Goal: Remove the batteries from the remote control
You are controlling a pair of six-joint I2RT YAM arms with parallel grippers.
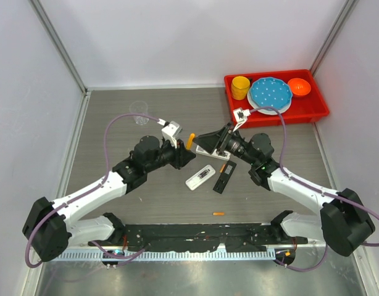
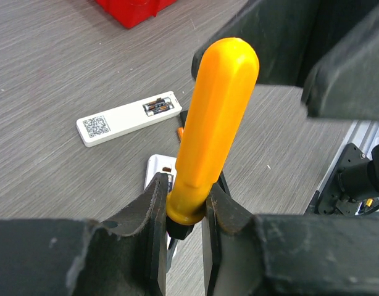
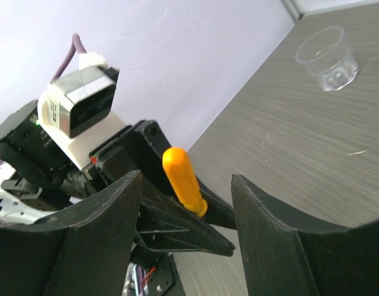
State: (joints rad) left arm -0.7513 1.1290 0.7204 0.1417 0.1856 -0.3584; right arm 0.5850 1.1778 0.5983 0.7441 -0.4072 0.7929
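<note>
The only marking we can make out is a square QR-style code (image 2: 95, 126) printed on one end of the white remote (image 2: 124, 120). We cannot read any brand name or words on it. A small label on the side of the left wrist camera (image 3: 78, 102) is too blurred to read.

At the other end of the remote the compartment is uncovered, and the batteries (image 2: 157, 106) sit inside it, dark with orange showing. In the left wrist view the remote lies flat on the grey table (image 2: 47, 74), beyond the clamped tool and to its left. It is clear of the fingers and nothing touches it.

In the top view one loose orange battery (image 1: 218, 213) lies on the table near the arm bases, well apart from both claws.

The left gripper (image 2: 186, 197) is closed narrow around the collar of the orange-handled tool (image 2: 217, 117), whose handle sticks out past the fingertips. The right gripper (image 3: 186, 176) faces it with its jaws spread wide, one either side of that handle. We see a gap on both sides, so it grips nothing.

A clear plastic cup (image 3: 328, 58) stands farther back, and a red tray (image 1: 313, 111) holds dishes at the far right.
</note>
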